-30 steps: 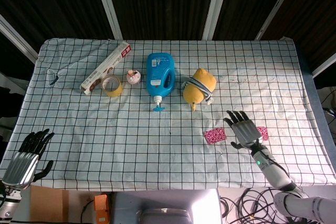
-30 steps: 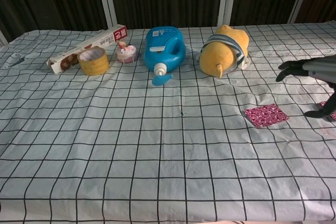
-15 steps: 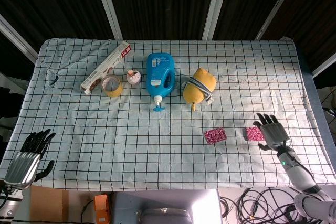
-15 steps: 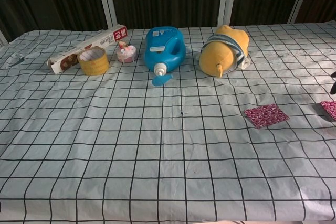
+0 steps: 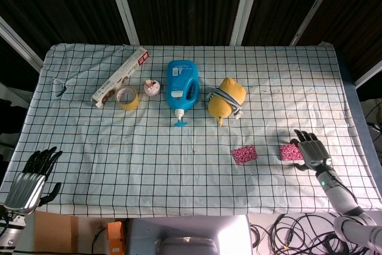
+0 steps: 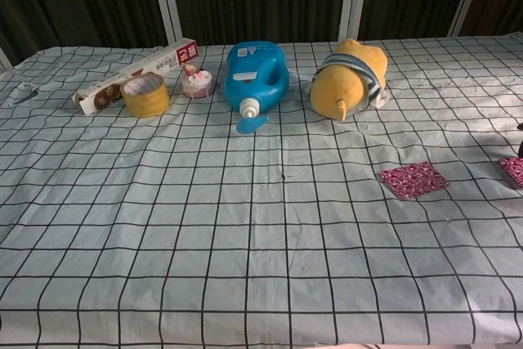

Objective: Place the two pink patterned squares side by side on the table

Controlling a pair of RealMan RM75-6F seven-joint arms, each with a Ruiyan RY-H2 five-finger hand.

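At the right front of the table, right hand point(image 5: 310, 149): fingers spread, holding nothing, fingertips touching or just beside the right pink square point(image 5: 290, 152). One second earlier this hand lay over the cloth between the two squares; it has since drawn back to the right, uncovering that square.

Left pink square point(image 5: 245, 154): flat on the checked cloth point(image 5: 149, 147), near its partner, level with it, a small gap between. Judgement: squares not yet side by side; the right one is still to be grasped and moved next to the left one.

Left hand point(image 5: 28, 180): off the front left corner, fingers extended, empty, unchanged.

Further back, well apart: yellow plush toy point(image 5: 225, 100), blue bottle point(image 5: 181, 83), tape roll point(image 5: 127, 97), long box point(image 5: 119, 76), small cup point(image 5: 151, 88). Nothing lies between the squares.
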